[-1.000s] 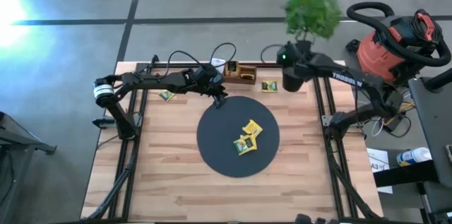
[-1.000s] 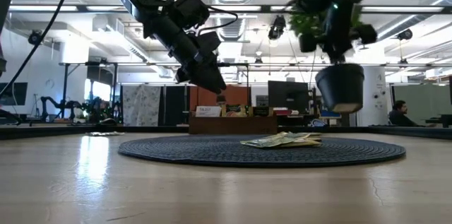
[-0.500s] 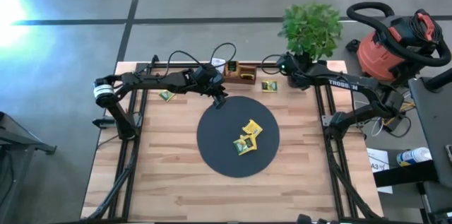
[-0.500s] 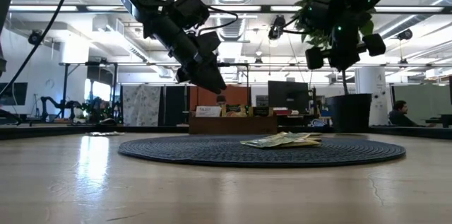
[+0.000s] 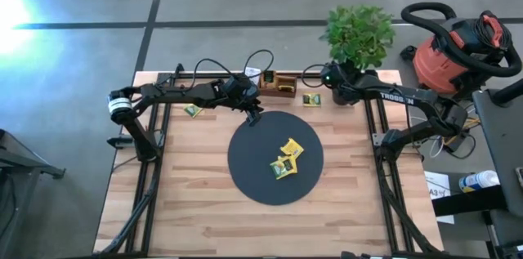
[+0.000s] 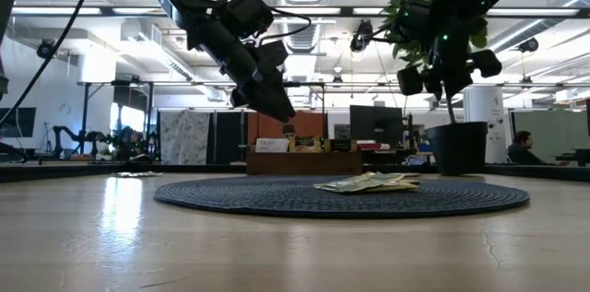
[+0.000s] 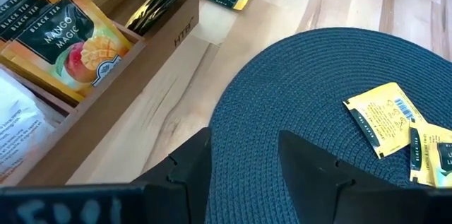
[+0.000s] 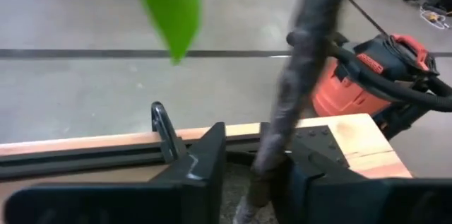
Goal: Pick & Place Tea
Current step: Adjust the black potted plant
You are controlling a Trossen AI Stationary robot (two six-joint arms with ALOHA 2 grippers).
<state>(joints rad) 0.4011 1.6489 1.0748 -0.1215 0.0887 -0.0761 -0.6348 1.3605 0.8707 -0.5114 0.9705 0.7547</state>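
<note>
**Change noted.** Potted plant (image 5: 359,34): a second ago it hung lifted in the right hand (image 5: 337,86). Now its dark pot (image 6: 456,149) stands on the table (image 5: 196,202) at the far right corner. The right hand is still at the stem. The wrist view shows its fingers on either side of the stem with a gap on one side, so it looks to be letting go, though a light touch on the other side cannot be ruled out.

**Meaning for the task.** No tea has moved. Setting the plant down reads as clearing the way, and once the right hand is free it could go for packets.

**Left hand** (image 5: 255,116): unchanged, raised over the far left rim of the black disc (image 5: 253,169), fingers part open, empty.

**Tea, on the disc:** small cluster of yellow and green packets (image 5: 288,158), right of centre.

**Tea, loose on the table:**
- One packet (image 5: 310,100) near the far edge, between the wooden tray (image 5: 278,83) and the plant.
- One packet (image 5: 193,110) near the far left, beside the left arm.

**Tea, in the tray:** mango packets (image 7: 78,40) standing in a compartment.

**Surroundings:** red vacuum (image 5: 458,55) on the floor beyond the right edge. A person (image 6: 521,147) is seated far behind.

**Obstructions:** the plant's foliage overhangs the far right corner, close to the loose packet there. The left arm lies along the far edge to the left of the tray.
</note>
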